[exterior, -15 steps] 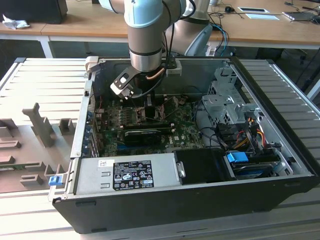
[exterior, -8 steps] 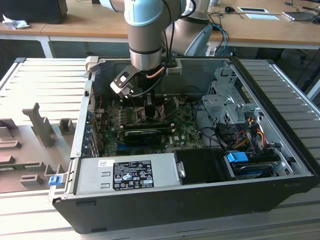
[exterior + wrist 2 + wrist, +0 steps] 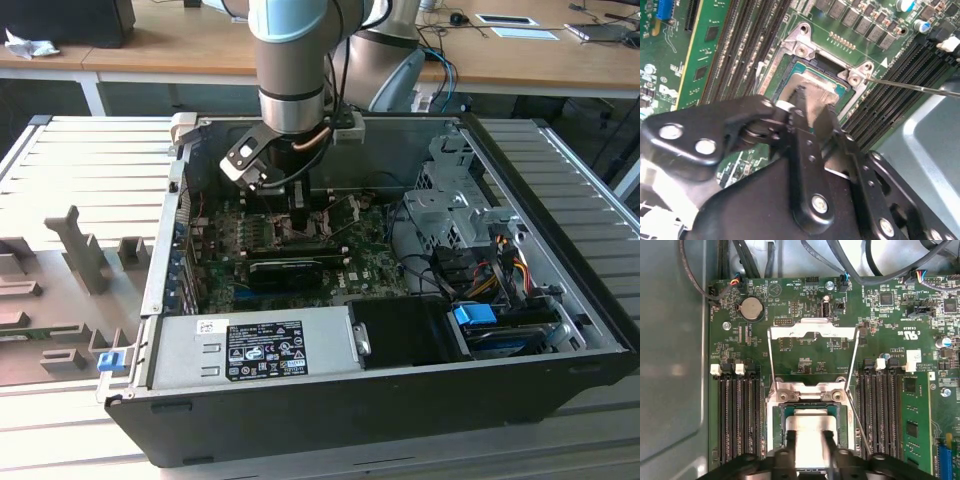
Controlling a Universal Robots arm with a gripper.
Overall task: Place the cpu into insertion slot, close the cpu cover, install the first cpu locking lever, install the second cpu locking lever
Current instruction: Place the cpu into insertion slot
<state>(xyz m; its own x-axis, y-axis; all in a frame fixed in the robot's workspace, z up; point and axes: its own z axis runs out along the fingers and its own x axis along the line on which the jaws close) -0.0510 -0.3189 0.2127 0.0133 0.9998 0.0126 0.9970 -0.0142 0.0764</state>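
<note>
cpu (image 3: 809,427) in socket (image 3: 774,435), held btwn narrowly parted jaws, cpu cover (image 3: 812,330) up

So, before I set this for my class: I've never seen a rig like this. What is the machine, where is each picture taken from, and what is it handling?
The machine is a single robot arm with a gripper at its end. The exterior view comes from a camera off the arm. It shows the arm reaching down into an open computer case that stands on a ribbed metal table. Both wrist views come from cameras riding on the arm, looking at the green motherboard. In the first wrist view the gripper is right at the cpu, a silver square lying at its socket. Whether the chip is gripped, I cannot tell. The cpu cover, a thin metal frame, is swung open, away from the socket.
</note>
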